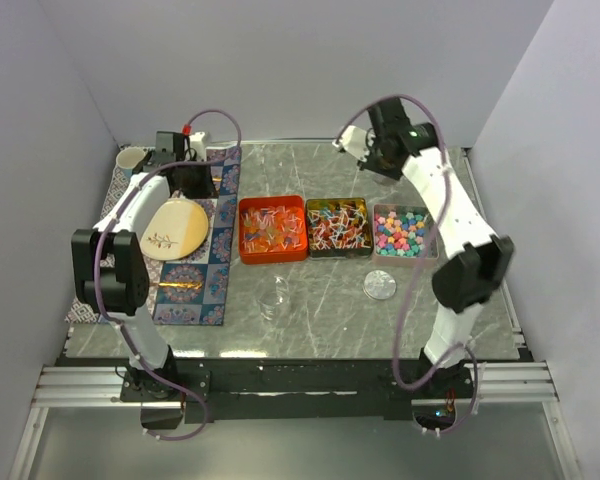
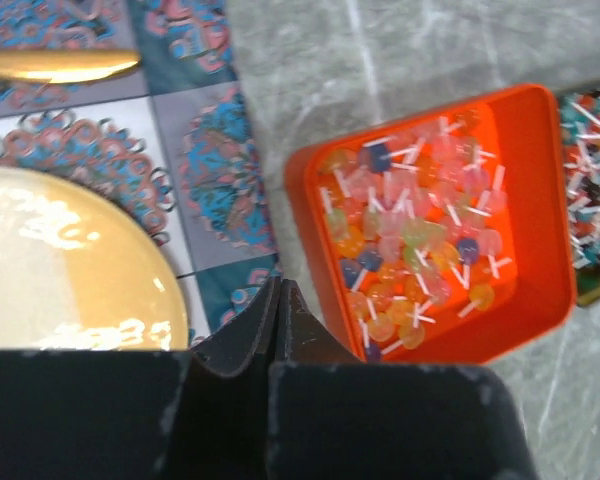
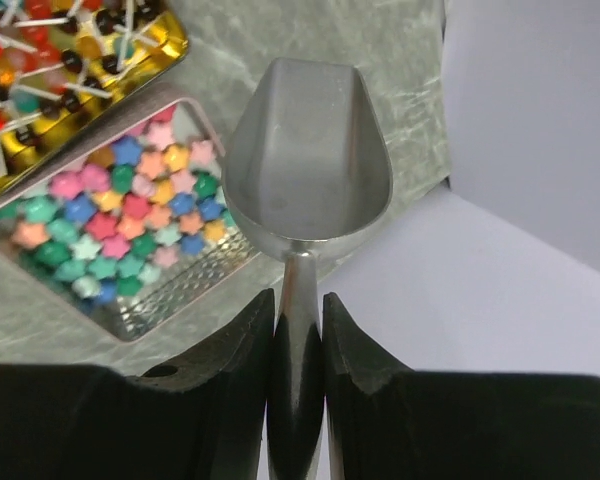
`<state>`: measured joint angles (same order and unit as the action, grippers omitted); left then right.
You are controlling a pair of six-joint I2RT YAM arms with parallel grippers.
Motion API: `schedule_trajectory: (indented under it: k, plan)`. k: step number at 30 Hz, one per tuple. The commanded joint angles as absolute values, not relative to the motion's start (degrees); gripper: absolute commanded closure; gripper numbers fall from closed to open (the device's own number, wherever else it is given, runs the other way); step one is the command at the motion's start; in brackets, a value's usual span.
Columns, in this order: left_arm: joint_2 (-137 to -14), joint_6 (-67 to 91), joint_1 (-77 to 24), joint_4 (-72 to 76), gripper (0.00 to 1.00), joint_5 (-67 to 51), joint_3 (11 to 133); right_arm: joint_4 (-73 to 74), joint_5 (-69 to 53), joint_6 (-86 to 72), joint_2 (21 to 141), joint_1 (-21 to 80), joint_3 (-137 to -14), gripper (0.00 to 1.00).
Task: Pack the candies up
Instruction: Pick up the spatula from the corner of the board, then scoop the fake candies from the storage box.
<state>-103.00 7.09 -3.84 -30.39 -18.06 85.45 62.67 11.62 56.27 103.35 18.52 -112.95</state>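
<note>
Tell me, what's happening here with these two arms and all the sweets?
The robot is set up to pack candies. Its right gripper holds an empty metal scoop by the handle, close to the star-shaped candies. The left gripper is shut on nothing and hangs over the patterned mat, near the plate and the orange tray of lollipops. Nothing has been scooped yet.

White arm links [image 1: 450, 200], black joint housings [image 1: 470, 275], looping purple cables [image 1: 216, 111], matte black jaws
</note>
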Motion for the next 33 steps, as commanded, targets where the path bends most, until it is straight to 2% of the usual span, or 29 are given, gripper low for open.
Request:
schedule_trajectory:
  k: [1, 5, 9, 12, 17, 24, 33]
  plan:
    - [-103.18, 2.82, -4.04, -29.19, 0.99, -26.35, 89.03, 74.68, 19.77, 72.93, 108.01, 18.02, -123.57, 1.00]
    - [-103.88, 1.49, -4.66, -22.97, 0.99, -27.59, 88.42, 72.35, 22.06, 78.83, 102.51, 16.35, -117.18, 1.00]
    - [-104.94, 3.51, -5.97, -16.62, 0.99, -31.28, 87.89, 62.16, 19.43, 85.15, 93.36, 11.97, -98.94, 1.00]
    - [-106.69, 3.17, -7.20, -14.86, 0.99, -31.38, 89.12, 55.73, 16.36, 88.50, 91.06, 7.76, -93.09, 1.00]
    - [-107.67, 4.83, -8.09, -11.17, 0.99, -31.29, 88.69, 54.93, 7.85, 89.12, 89.83, 3.69, -91.58, 1.00]
    - [-109.60, 3.87, -8.53, -11.25, 0.99, -29.36, 90.00, 53.79, 1.50, 88.94, 83.16, 3.51, -80.97, 1.00]
    - [-111.53, 3.25, -8.53, -14.76, 0.99, -28.39, 92.55, 62.93, 3.69, 89.13, 76.64, 3.34, -76.03, 1.00]
